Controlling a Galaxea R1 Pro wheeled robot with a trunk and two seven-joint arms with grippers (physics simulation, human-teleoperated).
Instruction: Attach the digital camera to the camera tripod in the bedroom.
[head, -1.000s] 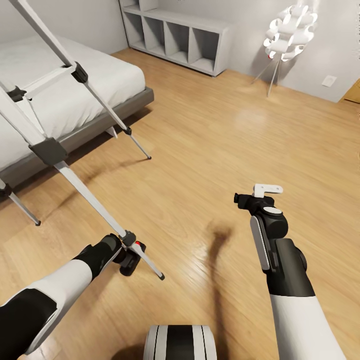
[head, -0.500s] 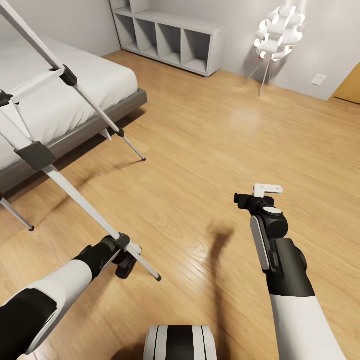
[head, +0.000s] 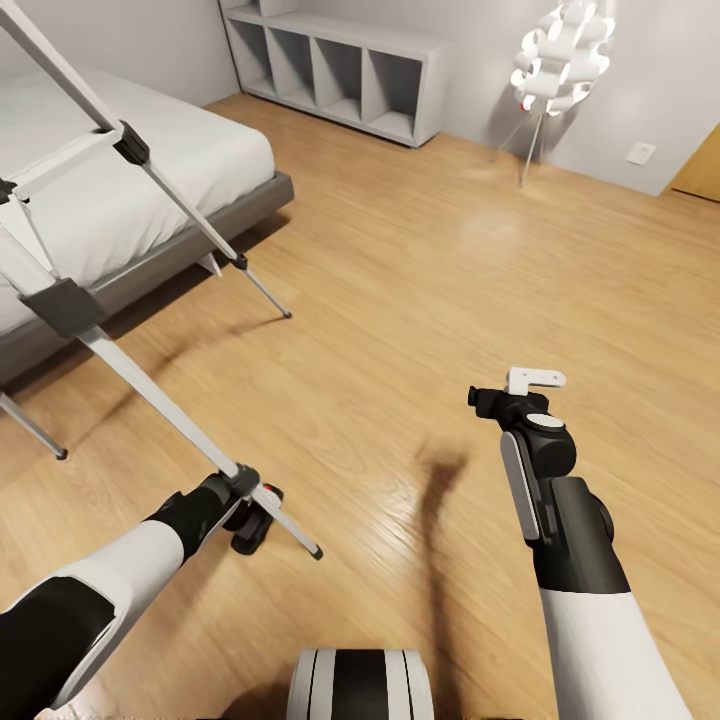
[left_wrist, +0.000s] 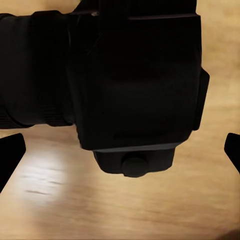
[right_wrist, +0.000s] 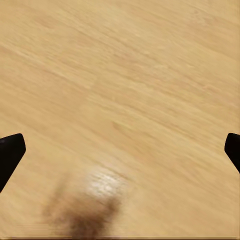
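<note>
Floor (head: 420, 260) of light wood takes up most of the bedroom in the head view and lies open from the robot's base out to the grey cubby shelf (head: 340, 70) against the far wall and the white sculptural floor lamp (head: 560, 60) on thin legs at the far right. The bed (head: 120, 200), grey frame under a white mattress, closes off the left side, its near corner reaching toward the middle of the floor. The camera tripod (head: 150, 380) stands in front of the bed with silver legs splayed; one leg ends on the boards near the bed corner, another slants down to a foot just ahead of the left arm, crossing over the left gripper (head: 245, 515). That gripper holds the digital camera (head: 255, 520) low over the floor, right beside that near leg; in the left wrist view the black camera body (left_wrist: 135, 80) sits between the dark fingertips (left_wrist: 10, 157), which stand wide at the picture's edges, so whether they press on it I cannot tell. The right gripper (head: 510, 390) hovers over bare floor well to the right, its fingers (right_wrist: 10, 155) spread apart with only boards (right_wrist: 120, 100) between them. Against half a second ago the whole view has shifted slightly, so the shelf and lamp sit a little differently, while both arms keep their pose.
</note>
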